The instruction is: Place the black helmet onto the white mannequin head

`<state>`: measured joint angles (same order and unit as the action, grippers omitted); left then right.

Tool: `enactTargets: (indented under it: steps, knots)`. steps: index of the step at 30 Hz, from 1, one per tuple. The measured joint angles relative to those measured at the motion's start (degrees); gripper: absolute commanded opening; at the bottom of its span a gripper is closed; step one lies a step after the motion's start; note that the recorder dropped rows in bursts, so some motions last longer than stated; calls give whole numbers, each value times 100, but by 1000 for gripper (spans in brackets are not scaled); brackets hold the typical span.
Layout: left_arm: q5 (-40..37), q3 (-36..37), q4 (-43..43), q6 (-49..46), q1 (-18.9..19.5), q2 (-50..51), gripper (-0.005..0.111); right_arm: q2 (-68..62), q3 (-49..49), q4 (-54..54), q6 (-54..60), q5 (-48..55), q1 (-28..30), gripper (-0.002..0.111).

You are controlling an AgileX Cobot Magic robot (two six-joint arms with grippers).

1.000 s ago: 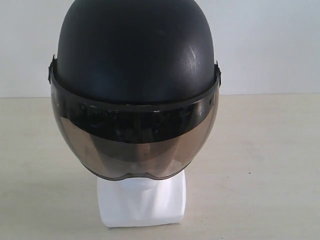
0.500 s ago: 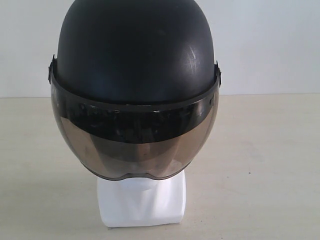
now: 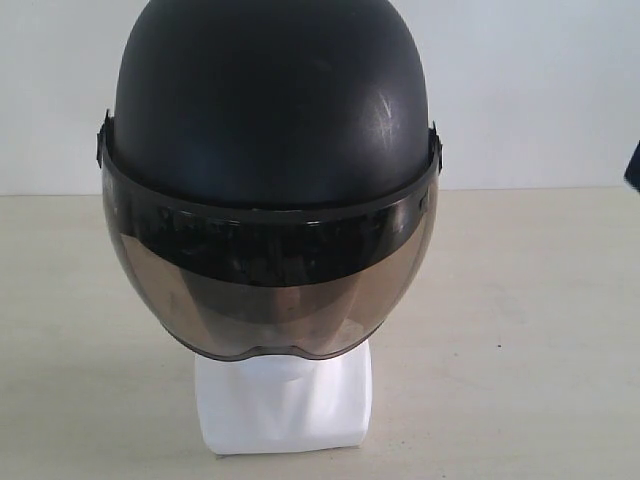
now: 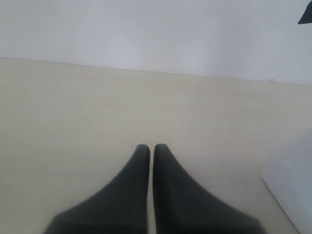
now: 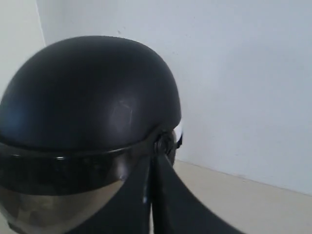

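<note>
The black helmet [image 3: 270, 110] sits on the white mannequin head [image 3: 283, 405], its tinted visor [image 3: 270, 290] covering the face so that only the neck base shows. In the right wrist view the helmet [image 5: 92, 92] fills the left half of the frame beyond my right gripper [image 5: 152, 157], which is shut with nothing in it, its tips near the visor hinge. My left gripper [image 4: 151, 146] is shut and empty over bare table; a white corner of the mannequin base [image 4: 292, 190] lies off to one side. A dark sliver of the right arm [image 3: 634, 165] shows at the exterior view's right edge.
The beige table [image 3: 530, 300] runs back to a plain white wall [image 3: 540, 90]. Nothing else stands on it in view.
A dark sliver of the right arm has come into the exterior view at the right edge. Helmet and head have not moved.
</note>
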<state>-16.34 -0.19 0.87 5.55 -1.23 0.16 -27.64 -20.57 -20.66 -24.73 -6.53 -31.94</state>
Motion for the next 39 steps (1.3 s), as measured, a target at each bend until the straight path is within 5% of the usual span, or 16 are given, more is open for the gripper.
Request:
enactTargets:
  steps: [4, 10, 20, 31, 39]
  knots:
    - [0, 0, 0, 0, 0, 0, 4, 237, 951, 726, 0, -930, 0, 0]
    - [0, 0, 0, 0, 0, 0, 4, 1331, 1815, 1266, 164, -973, 0, 0]
    - [0, 0, 0, 0, 0, 0, 4, 2728, 2020, 2327, 2179, -48, 0, 0]
    - [0, 0, 0, 0, 0, 0, 4, 2728, 2029, 2468, 2473, 1670, 13, 0]
    - [0, 0, 0, 0, 0, 0, 4, 2728, 2064, 2468, 2417, 2562, 1504, 0]
